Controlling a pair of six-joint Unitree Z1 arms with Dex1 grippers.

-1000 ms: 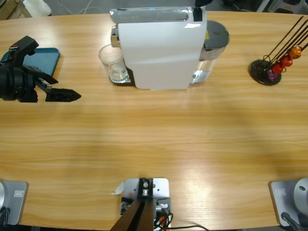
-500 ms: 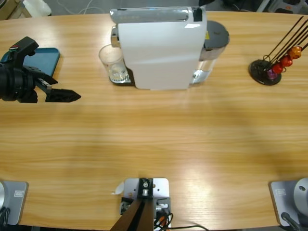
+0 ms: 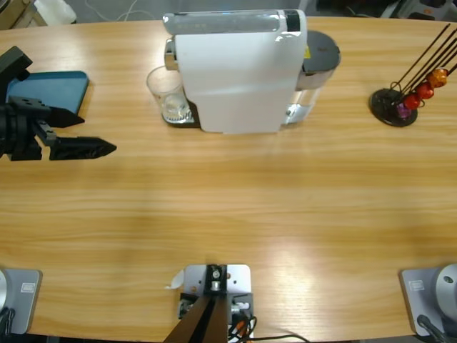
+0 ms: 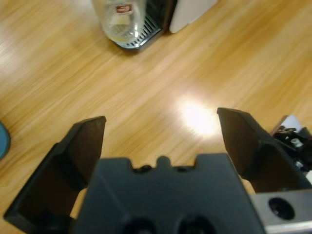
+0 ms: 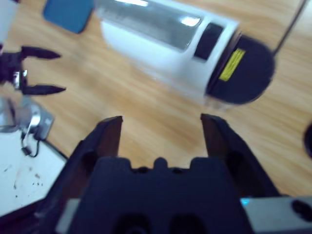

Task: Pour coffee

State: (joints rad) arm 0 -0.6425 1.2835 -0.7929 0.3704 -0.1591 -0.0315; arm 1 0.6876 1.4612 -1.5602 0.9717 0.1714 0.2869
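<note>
A clear glass stands on the drip tray at the left end of the white coffee machine. The glass is empty. My left gripper hovers open over the table's left side and points toward the glass, well short of it, with nothing between its jaws. My right gripper is open and empty; it looks down on the coffee machine from above. The high view does not show it. The left gripper shows small in the right wrist view.
A blue flat tray lies at the far left behind the left arm. A black capsule stand with coloured capsules and long rods sits at the far right. Bare wood stretches in front of the machine.
The left gripper has turned at the wrist and drawn slightly left and toward the front. The dark part at the top edge above the machine has left the high view.
</note>
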